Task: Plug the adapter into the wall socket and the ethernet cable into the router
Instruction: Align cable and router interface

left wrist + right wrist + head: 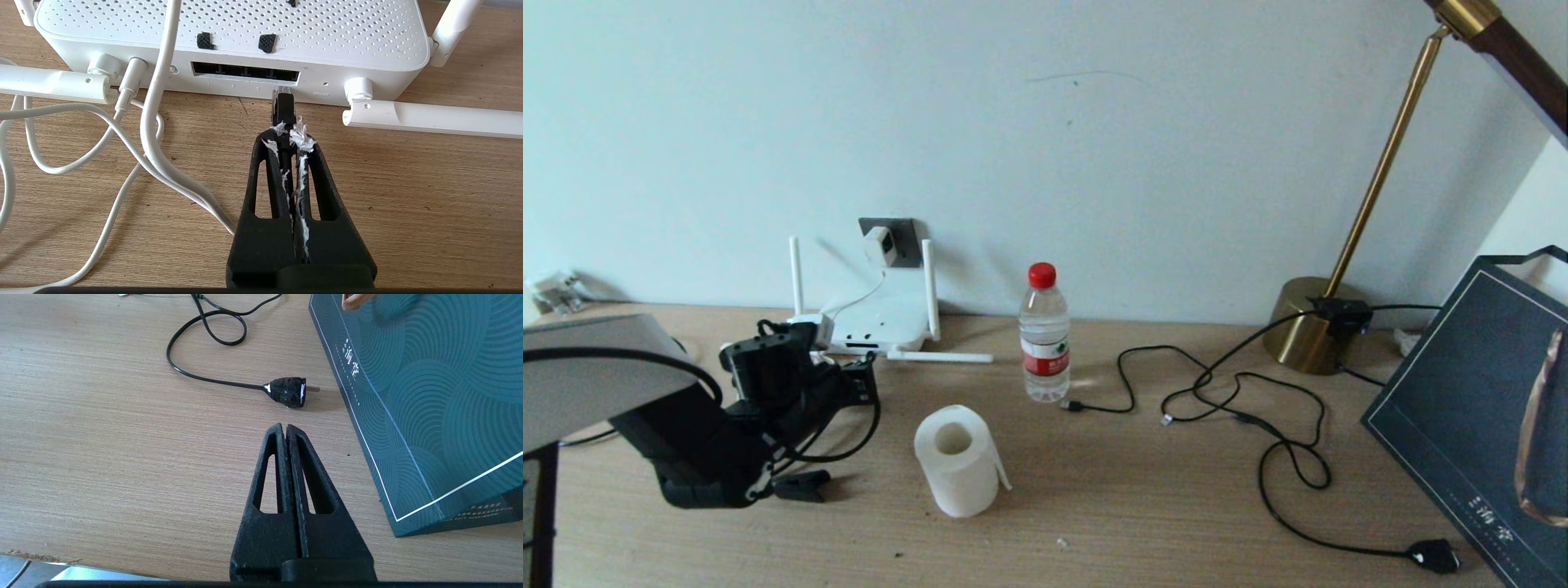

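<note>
While clamping the ethernet cable (282,109), left pincer (289,132) nears router (229,36) edge.

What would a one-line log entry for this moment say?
adapter: in socket | left gripper: holds ethernet cable at router ports | right gripper: idle

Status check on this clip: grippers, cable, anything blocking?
Left gripper shut on ethernet cable, connector just short of router ports. Adapter in wall socket. Right gripper shut, idle. Port approach clear.
</note>
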Controlling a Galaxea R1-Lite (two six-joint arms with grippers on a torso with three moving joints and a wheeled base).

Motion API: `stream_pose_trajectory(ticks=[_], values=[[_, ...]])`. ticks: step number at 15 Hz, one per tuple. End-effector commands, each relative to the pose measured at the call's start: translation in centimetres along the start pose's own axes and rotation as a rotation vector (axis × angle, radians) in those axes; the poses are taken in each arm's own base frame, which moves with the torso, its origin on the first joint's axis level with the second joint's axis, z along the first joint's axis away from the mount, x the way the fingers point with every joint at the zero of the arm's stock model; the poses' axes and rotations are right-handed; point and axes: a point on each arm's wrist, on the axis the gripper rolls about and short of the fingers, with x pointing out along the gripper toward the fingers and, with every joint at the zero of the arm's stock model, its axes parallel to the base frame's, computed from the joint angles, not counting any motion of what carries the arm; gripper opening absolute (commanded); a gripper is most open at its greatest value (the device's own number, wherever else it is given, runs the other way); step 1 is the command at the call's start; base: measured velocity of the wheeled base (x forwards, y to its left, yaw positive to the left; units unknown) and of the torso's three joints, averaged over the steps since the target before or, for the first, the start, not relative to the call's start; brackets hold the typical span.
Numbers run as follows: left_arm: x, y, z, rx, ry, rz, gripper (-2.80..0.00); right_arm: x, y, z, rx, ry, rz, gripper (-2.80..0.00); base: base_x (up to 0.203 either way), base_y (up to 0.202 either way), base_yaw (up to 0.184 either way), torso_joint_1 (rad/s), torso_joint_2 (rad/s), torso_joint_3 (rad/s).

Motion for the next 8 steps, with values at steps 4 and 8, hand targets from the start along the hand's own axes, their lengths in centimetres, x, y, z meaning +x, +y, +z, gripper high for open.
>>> stream_pose_trajectory(ticks=[4, 8], values=[[0.32, -0.05, 0.27, 0.001, -0.019, -0.001, -2.8, 0.01, 0.0, -0.02, -0.001, 0.003, 0.0, -2.8, 0.0, 0.0, 0.0, 0.0, 0.0, 0.0], [0.54, -0.05, 0.29, 0.001, -0.023, -0.001, -2.8, 0.01, 0.0, -0.02, -0.001, 0.003, 0.0, -2.8, 0.0, 0.0, 0.0, 0.0, 0.0, 0.0]])
